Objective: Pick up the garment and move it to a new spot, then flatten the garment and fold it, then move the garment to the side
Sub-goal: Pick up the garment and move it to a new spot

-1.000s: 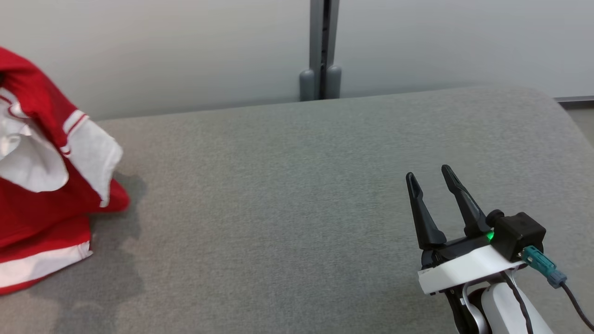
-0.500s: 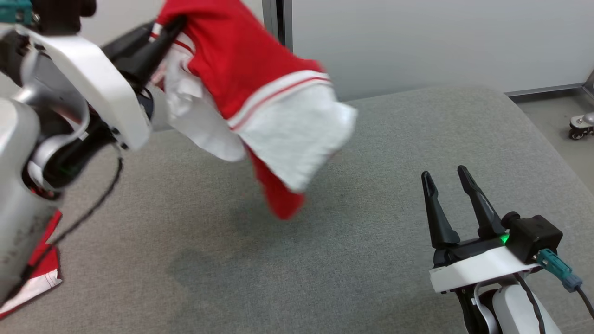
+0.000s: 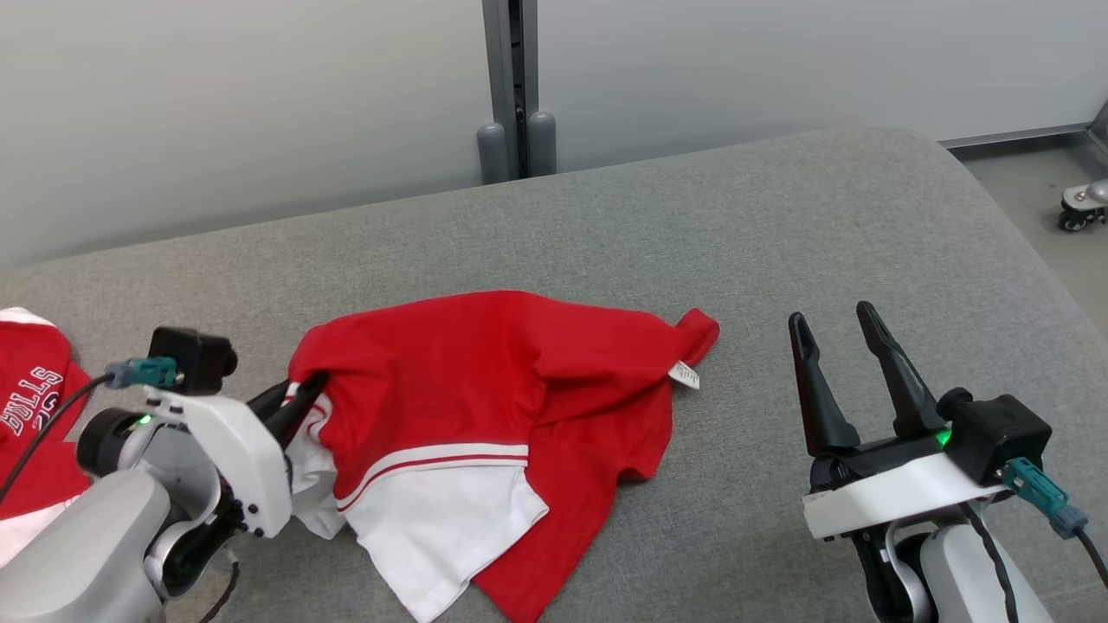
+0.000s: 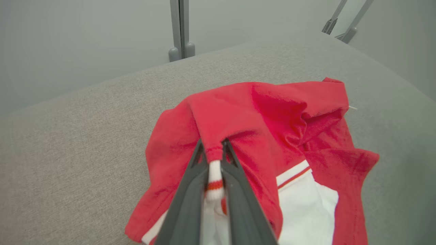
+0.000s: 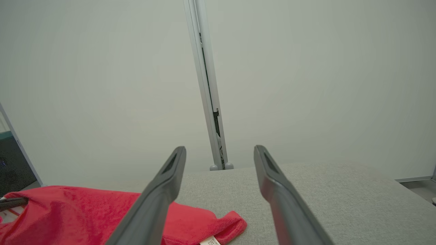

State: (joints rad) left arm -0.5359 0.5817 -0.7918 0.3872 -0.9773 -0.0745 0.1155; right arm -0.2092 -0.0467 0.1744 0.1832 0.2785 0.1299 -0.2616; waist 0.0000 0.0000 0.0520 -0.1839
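From my head camera, a grey cloth-covered table (image 3: pixel 779 216) stretches away toward a pale wall. The garment (image 3: pixel 485 381), a red shirt with white panels and striped red-and-white trim, lies rumpled on the table, near me and left of the middle. My left claw (image 3: pixel 303 394), at the lower left, is almost fully closed and pinches the garment's left edge by the trim between its two dark fingers. A small white label (image 3: pixel 685 375) sticks out at the garment's far right corner. My right claw (image 3: pixel 829 316), at the lower right, stands wide open with nothing in it, fingers pointing away from me, apart from the garment. A second red cloth (image 3: pixel 30 389) with white lettering lies at the table's left edge. A grey post (image 3: pixel 511 86) rises against the wall beyond the table, and a caster wheel (image 3: pixel 1078 208) sits on the floor at the far right. From my left wrist camera, the left claw (image 4: pixel 212 146) has its fingers nearly together, clamped on a fold of red cloth and a white striped band. The garment (image 4: pixel 259 112) spreads beyond the fingertips and to the right across the table (image 4: pixel 68 129), with a white panel near the lower right. From my right wrist camera, the right claw (image 5: pixel 219 149) shows both fingers spread wide with nothing between them. The garment (image 5: pixel 68 211) lies low at the left on the table (image 5: pixel 340 197).
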